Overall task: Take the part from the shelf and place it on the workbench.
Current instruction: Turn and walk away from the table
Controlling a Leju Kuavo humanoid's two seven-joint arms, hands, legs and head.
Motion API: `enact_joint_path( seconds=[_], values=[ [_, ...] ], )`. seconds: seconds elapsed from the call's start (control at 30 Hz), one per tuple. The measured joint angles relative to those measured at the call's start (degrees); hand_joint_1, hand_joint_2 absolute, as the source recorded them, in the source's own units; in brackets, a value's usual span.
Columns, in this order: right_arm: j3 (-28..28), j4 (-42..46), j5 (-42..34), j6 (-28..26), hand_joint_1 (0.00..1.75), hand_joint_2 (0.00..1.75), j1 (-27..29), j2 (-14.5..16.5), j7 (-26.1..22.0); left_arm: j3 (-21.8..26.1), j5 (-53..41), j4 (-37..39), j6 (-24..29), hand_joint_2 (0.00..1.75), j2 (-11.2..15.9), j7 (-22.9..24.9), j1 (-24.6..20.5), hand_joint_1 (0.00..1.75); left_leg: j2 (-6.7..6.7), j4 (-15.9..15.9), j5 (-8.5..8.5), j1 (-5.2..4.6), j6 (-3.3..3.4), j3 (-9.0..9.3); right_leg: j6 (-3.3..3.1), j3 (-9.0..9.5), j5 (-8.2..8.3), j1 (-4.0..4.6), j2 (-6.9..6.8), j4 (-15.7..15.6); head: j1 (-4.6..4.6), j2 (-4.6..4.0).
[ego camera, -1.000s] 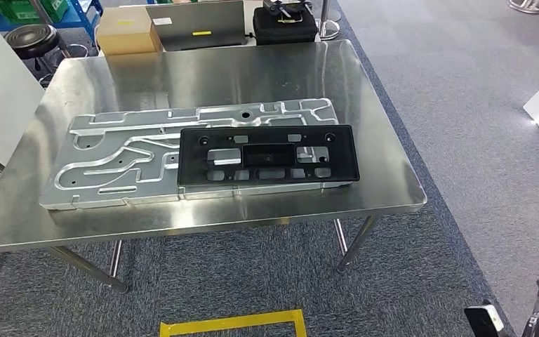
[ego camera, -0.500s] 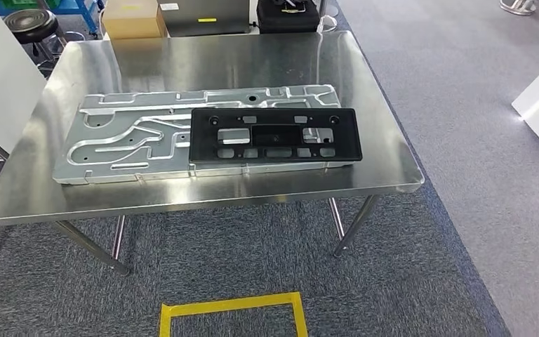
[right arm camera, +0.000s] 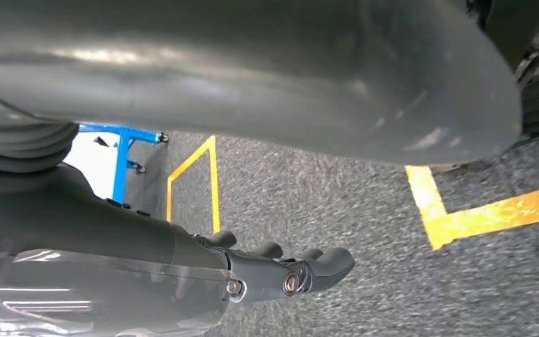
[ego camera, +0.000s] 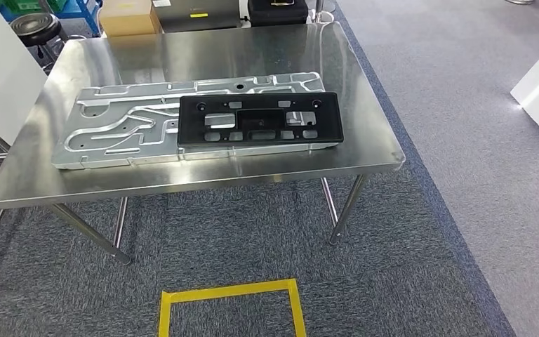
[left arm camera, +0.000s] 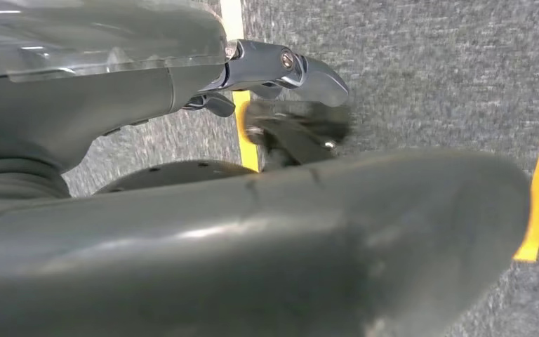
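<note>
Black part [ego camera: 257,120] on the workbench [ego camera: 182,53], apart from both empty, loosely open hands [left arm camera: 281,70] [right arm camera: 281,270].

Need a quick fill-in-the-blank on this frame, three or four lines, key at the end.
1. The black plastic perforated panel lies on top of the ____ stamped metal plate.
2. Both rest on the shiny steel ____.
3. The tape square on the carpet is ____.
4. The cardboard box stands ____ the table's far edge.

Missing words: silver; table; yellow; beyond
</note>
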State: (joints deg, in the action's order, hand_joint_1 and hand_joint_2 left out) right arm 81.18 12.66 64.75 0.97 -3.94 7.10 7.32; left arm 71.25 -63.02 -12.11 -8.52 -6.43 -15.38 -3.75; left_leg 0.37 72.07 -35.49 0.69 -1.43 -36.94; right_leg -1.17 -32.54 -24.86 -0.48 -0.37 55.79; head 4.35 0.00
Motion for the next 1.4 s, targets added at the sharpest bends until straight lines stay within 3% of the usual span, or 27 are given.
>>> enact_joint_path(
  seconds=[0.07, 0.13, 0.2, 0.23, 0.3, 0.33, 0.37, 0.47, 0.5, 0.53, 0.57, 0.63, 0.7, 0.73, 0.8, 0.83, 0.87, 0.97, 1.0, 1.03, 1.07, 1.13, 1.17, 1.23, 1.27, 1.33, 1.4],
  values=[
    [0.2, -0.2, 0.9, 0.8, 0.00, 0.00, 0.0, 0.1, -1.2, 0.1, 1.5, 0.0, 0.0, 0.00, 0.1, -1.0, 0.0, 0.00, 0.00, 0.4, 2.21, 0.05, -0.14, 2.12, 0.21, -1.98, 1.08, 0.00, -0.11, 0.6, 0.00, 0.00],
    [0.0, -0.4, 2.2, 1.7, 0.00, 0.00, -0.2, 0.2, -3.0, 0.4, 3.3, 0.0, 0.2, 0.00, 0.2, -1.9, -0.1, 0.00, -0.01, -6.4, 4.72, 0.13, -0.10, 7.40, 0.67, -3.89, 2.04, -0.05, -0.08, 1.6, 0.01, 0.00],
    [-0.5, -0.5, 3.3, 2.5, 0.00, 0.00, -0.5, 0.1, -4.6, 1.0, 4.5, 0.0, 0.6, 0.00, 0.4, -2.4, -0.3, 0.00, -0.20, -13.8, 3.96, -0.10, 0.56, 12.01, 1.33, -4.88, 2.99, 0.01, -0.04, 2.2, 0.00, 0.00],
    [-0.7, -0.6, 3.7, 2.9, 0.00, 0.00, -0.7, 0.1, -5.3, 1.2, 4.8, 0.0, 0.7, 0.00, 0.4, -2.6, -0.4, 0.00, -0.31, -15.6, 3.25, -0.27, 1.02, 12.89, 1.66, -4.99, 3.57, 0.05, -0.04, 2.2, 0.00, 0.00],
    [-1.2, -0.7, 4.0, 3.4, 0.00, 0.00, -0.9, 0.1, -6.3, 1.6, 4.6, 0.0, 0.9, 0.00, 0.5, -2.7, -0.4, 0.00, -0.27, -16.0, 4.03, -0.35, 2.11, 12.37, 2.36, -5.11, 4.74, 0.01, 0.12, 1.9, -0.01, 0.00],
    [-1.3, -0.7, 4.0, 3.6, 0.00, 0.00, -1.0, 0.0, -6.7, 1.7, 4.3, 0.0, 0.9, 0.00, 0.6, -2.7, -0.4, 0.00, -0.13, -16.0, 4.76, -0.29, 2.65, 11.68, 2.71, -5.50, 4.13, -0.04, 0.28, 2.2, -0.01, 0.00],
    [-1.4, -0.8, 3.9, 3.7, 0.00, 0.00, -1.1, -0.1, -7.0, 1.7, 4.0, 0.0, 1.0, 0.00, 0.7, -2.7, -0.5, 0.00, 0.03, -16.1, 5.63, -0.22, 3.17, 10.83, 3.06, -6.07, 2.28, -0.09, 0.44, 3.4, -0.02, 0.00],
    [-1.5, -0.9, 3.6, 3.9, 0.00, 0.00, -1.3, -0.1, -7.0, 1.6, 3.3, 0.0, 1.1, 0.00, 0.9, -2.6, -0.5, 0.00, 0.21, -16.1, 8.21, -0.40, 3.95, 7.74, 3.67, -8.02, -7.14, -0.23, 0.57, 13.0, -0.02, 0.00],
    [-1.5, -0.9, 3.5, 3.8, 0.00, 0.00, -1.3, -0.1, -6.7, 1.6, 3.1, 0.0, 1.2, 0.00, 1.0, -2.5, -0.5, 0.00, 0.23, -16.0, 9.03, -0.52, 3.96, 6.67, 3.73, -8.22, -8.53, -0.25, 0.56, 16.4, -0.02, 0.00],
    [-1.5, -0.9, 3.5, 3.6, 0.00, 0.00, -1.3, -0.1, -6.2, 1.6, 3.0, 0.0, 1.2, 0.00, 1.1, -2.5, -0.5, 0.00, 0.27, -15.8, 9.84, -0.62, 3.92, 5.51, 3.69, -7.81, -8.37, -0.25, 0.55, 18.7, -0.02, 0.00],
    [-1.5, -0.9, 3.6, 3.3, 0.00, 0.00, -1.3, -0.1, -5.5, 1.6, 3.0, 0.0, 1.2, 0.00, 1.2, -2.4, -0.5, 0.00, 0.30, -15.6, 10.62, -0.72, 3.85, 4.32, 3.55, -6.54, -6.94, -0.24, 0.54, 19.0, -0.02, 0.00],
    [-1.7, -1.0, 4.0, 2.7, 0.00, 0.00, -1.4, -0.1, -4.2, 1.6, 3.0, 0.0, 1.3, 0.00, 1.3, -2.4, -0.6, 0.00, 0.33, -15.2, 12.13, -0.90, 3.66, 2.15, 2.86, -0.76, -4.40, -0.08, 0.54, 13.8, -0.02, 0.00],
    [-1.8, -1.0, 4.2, 2.3, 0.00, 0.00, -1.5, -0.2, -3.2, 1.5, 2.9, 0.0, 1.3, 0.00, 1.4, -2.4, -0.6, 0.00, 0.31, -14.9, 13.46, -1.10, 3.26, 0.91, 1.94, 7.09, -5.69, 0.37, 0.49, 3.7, -0.02, 0.00],
    [-1.9, -1.0, 4.2, 2.1, 0.00, 0.00, -1.6, -0.2, -2.8, 1.5, 2.8, 0.0, 1.3, 0.00, 1.4, -2.4, -0.6, 0.00, 0.36, -14.9, 14.18, -1.06, 2.98, 0.59, 1.59, 9.55, -6.74, 0.65, 0.48, 0.0, -0.02, 0.00],
    [-1.9, -1.0, 4.2, 2.1, 0.00, 0.00, -1.6, -0.2, -2.3, 1.5, 2.7, 0.0, 1.3, 0.00, 1.6, -2.5, -0.6, 0.00, 0.45, -15.3, 15.64, -0.98, 2.31, 0.08, 1.07, 10.37, -6.85, 0.80, 0.40, -2.7, -0.02, 0.00],
    [-1.9, -1.0, 4.2, 2.1, 0.00, 0.00, -1.6, -0.2, -2.1, 1.4, 2.6, 0.0, 1.3, 0.00, 1.7, -2.6, -0.5, 0.00, 0.37, -15.2, 15.55, -0.86, 2.00, -0.21, 0.76, 9.75, -6.02, 0.77, 0.27, -2.7, -0.01, 0.00],
    [-1.9, -1.1, 4.2, 2.1, 0.00, 0.00, -1.6, -0.2, -2.0, 1.4, 2.6, 0.0, 1.3, 0.00, 1.8, -2.7, -0.5, 0.00, 0.23, -14.4, 14.16, -0.79, 1.71, -0.64, 0.36, 9.07, -5.21, 0.64, 0.09, -2.8, -0.01, 0.00],
    [-1.9, -1.1, 4.3, 2.1, 0.00, 0.00, -1.5, -0.2, -2.3, 1.3, 2.6, 0.0, 1.2, 0.00, 1.9, -3.2, -0.4, 0.00, -0.03, -5.2, 4.73, -0.43, 0.91, -2.74, -0.21, 5.89, -2.68, 0.51, -0.25, -2.5, -0.01, 0.00],
    [-1.9, -1.1, 4.4, 2.2, 0.00, 0.00, -1.5, -0.2, -2.6, 1.2, 2.6, 0.0, 1.1, 0.00, 1.9, -3.4, -0.4, 0.00, -0.03, -1.3, 2.90, -0.34, 0.67, -3.17, -0.18, 4.54, -1.86, 0.53, -0.29, -2.1, 0.00, 0.00],
    [-2.0, -1.1, 4.4, 2.3, 0.00, 0.00, -1.5, -0.2, -3.0, 1.2, 2.6, 0.0, 1.0, 0.00, 2.0, -3.7, -0.4, 0.00, -0.02, 1.5, 2.83, -0.28, 0.50, -3.07, -0.10, 3.10, -1.11, 0.52, -0.34, -1.7, 0.00, 0.00],
    [-2.0, -1.1, 4.4, 2.4, 0.00, 0.00, -1.5, -0.2, -3.5, 1.1, 2.6, 0.0, 1.0, 0.00, 2.0, -3.8, -0.4, 0.00, -0.02, 2.7, 4.22, -0.23, 0.39, -2.21, 0.02, 1.62, -0.44, 0.48, -0.38, -1.1, 0.00, 0.00],
    [-2.2, -1.2, 4.4, 2.9, 0.00, 0.00, -1.6, -0.2, -4.6, 1.0, 2.6, 0.0, 0.9, 0.00, 2.3, -4.1, -0.5, 0.00, -0.03, -0.8, 7.24, -0.10, 0.28, 2.60, 0.46, -1.34, 0.71, 0.31, -0.38, 0.5, 0.00, 0.00],
    [-2.3, -1.3, 4.4, 3.2, 0.00, 0.00, -1.7, -0.2, -5.1, 1.0, 2.6, 0.0, 0.9, 0.00, 2.4, -4.2, -0.7, 0.00, -0.05, -5.3, 6.87, -0.12, 0.29, 6.31, 0.77, -2.61, 1.14, 0.30, -0.33, 1.4, 0.00, 0.00],
    [-2.4, -1.3, 4.3, 3.7, 0.00, 0.00, -1.8, -0.2, -6.2, 0.8, 2.6, 0.0, 0.8, 0.00, 2.7, -4.2, -1.0, 0.00, -0.15, -13.4, 3.80, -0.28, 1.05, 11.88, 1.44, -4.11, 1.99, 0.36, -0.34, 2.7, -0.01, 0.00],
    [-2.5, -1.3, 4.3, 4.0, 0.00, 0.00, -1.8, -0.2, -6.6, 0.7, 2.6, 0.0, 0.9, 0.00, 2.8, -4.3, -1.1, 0.00, -0.16, -15.5, 2.72, -0.44, 1.61, 12.86, 1.79, -4.42, 2.41, 0.39, -0.36, 2.8, -0.01, 0.00],
    [-2.6, -1.3, 4.3, 4.3, 0.00, 0.00, -1.9, -0.2, -7.3, 0.7, 2.6, 0.0, 1.0, 0.00, 2.9, -4.2, -1.0, 0.00, 0.02, -15.8, 3.17, -0.47, 2.77, 12.26, 2.50, -4.75, 2.83, 0.20, -0.41, 2.8, -0.01, 0.00],
    [-2.8, -1.3, 4.3, 4.3, 0.00, 0.00, -1.8, -0.1, -7.6, 0.7, 2.6, 0.0, 1.3, 0.00, 3.0, -4.1, -0.9, 0.00, 0.26, -15.9, 4.47, -0.38, 3.62, 11.19, 3.15, -5.68, -0.45, -0.06, -0.29, 5.0, -0.01, 0.00]
  ],
)
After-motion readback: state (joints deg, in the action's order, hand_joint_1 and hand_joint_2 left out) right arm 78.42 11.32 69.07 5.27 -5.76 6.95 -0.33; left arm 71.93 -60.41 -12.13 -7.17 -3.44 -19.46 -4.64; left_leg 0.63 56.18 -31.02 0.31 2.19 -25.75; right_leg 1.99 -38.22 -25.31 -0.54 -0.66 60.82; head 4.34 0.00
